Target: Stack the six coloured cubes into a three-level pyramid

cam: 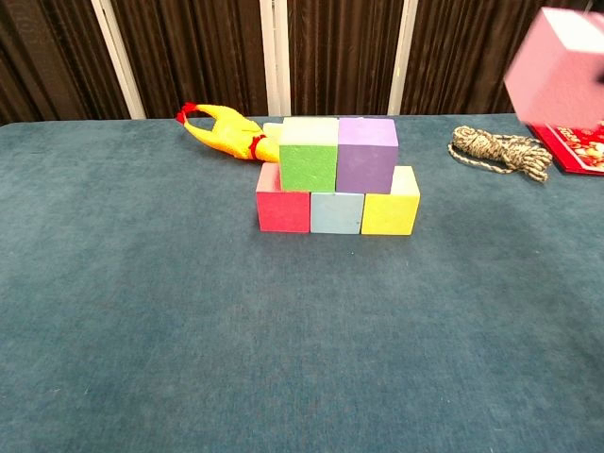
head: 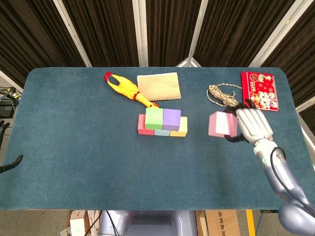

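Step in hand: final cube. Right hand (head: 253,125) holds pink cube (head: 218,123) aloft, right of stack (head: 163,122). Left hand (head: 11,163) at table edge, state unclear. Next: carry over green (cam: 309,154)/purple (cam: 367,154) seam, lower squarely, release.

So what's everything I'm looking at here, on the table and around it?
table: 1, dark teal cloth top, fills the scene
bottom-row cubes: 3, red, light blue, yellow, side by side mid-table
second-row cubes: 2, green and purple, on the bottom row
pink cube: 1, lifted clear of the table, right of the stack
rubber chicken: 1, yellow with red ends, behind the stack to its left
notebook: 1, tan, behind the stack
rope: 1 coil, beige, far right
red packet: 1, red with a printed pattern, far right corner
curtains: dark, behind the table
right hand: holds the pink cube
left hand: barely visible at the left edge
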Controlling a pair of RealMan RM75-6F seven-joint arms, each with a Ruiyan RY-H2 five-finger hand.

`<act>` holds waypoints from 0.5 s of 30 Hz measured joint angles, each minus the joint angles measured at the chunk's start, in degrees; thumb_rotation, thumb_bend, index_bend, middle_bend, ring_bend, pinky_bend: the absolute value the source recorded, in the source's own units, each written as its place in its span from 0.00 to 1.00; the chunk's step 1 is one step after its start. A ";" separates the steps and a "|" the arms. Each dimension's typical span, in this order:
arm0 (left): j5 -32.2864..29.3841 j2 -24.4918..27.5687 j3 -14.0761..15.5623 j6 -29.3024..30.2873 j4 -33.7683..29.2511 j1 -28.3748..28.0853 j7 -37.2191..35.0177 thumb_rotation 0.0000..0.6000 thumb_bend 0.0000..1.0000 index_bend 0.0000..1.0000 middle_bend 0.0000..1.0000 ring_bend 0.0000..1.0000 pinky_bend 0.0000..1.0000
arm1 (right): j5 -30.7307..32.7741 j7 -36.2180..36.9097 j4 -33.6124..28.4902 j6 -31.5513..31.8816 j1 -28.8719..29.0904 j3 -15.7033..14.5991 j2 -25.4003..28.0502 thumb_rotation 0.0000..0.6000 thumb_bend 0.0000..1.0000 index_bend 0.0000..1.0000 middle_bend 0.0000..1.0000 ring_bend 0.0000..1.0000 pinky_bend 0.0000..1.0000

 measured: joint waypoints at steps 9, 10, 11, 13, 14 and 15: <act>-2.17 -1.23 -0.82 -0.76 1.09 -0.42 2.42 1.00 0.29 0.09 0.03 0.00 0.00 | 23.03 -8.63 3.53 -2.40 20.23 2.47 -1.06 1.00 0.28 0.50 0.41 0.20 0.00; -2.25 -1.32 -0.87 -0.77 1.11 -0.43 2.58 1.00 0.29 0.09 0.03 0.00 0.00 | 26.05 -10.40 4.63 -2.30 22.97 2.27 -2.09 1.00 0.28 0.50 0.41 0.20 0.00; -2.30 -1.38 -0.90 -0.75 1.13 -0.43 2.68 1.00 0.29 0.09 0.03 0.00 0.00 | 28.34 -11.78 5.55 -2.19 25.01 2.05 -2.99 1.00 0.28 0.50 0.41 0.20 0.00; -2.43 -1.47 -0.97 -0.71 1.18 -0.42 2.95 1.00 0.29 0.09 0.03 0.00 0.00 | 33.57 -15.10 8.07 -1.82 29.63 1.44 -5.49 1.00 0.28 0.50 0.41 0.20 0.00; -2.53 -1.52 -1.01 -0.71 1.24 -0.42 3.04 1.00 0.29 0.09 0.03 0.00 0.00 | 35.70 -16.52 9.28 -1.66 31.48 1.16 -6.73 1.00 0.28 0.50 0.41 0.20 0.00; -2.72 -1.58 -1.08 -0.73 1.34 -0.42 3.16 1.00 0.29 0.09 0.03 0.00 0.00 | 37.68 -17.90 10.53 -1.52 33.22 0.88 -8.04 1.00 0.28 0.50 0.41 0.20 0.00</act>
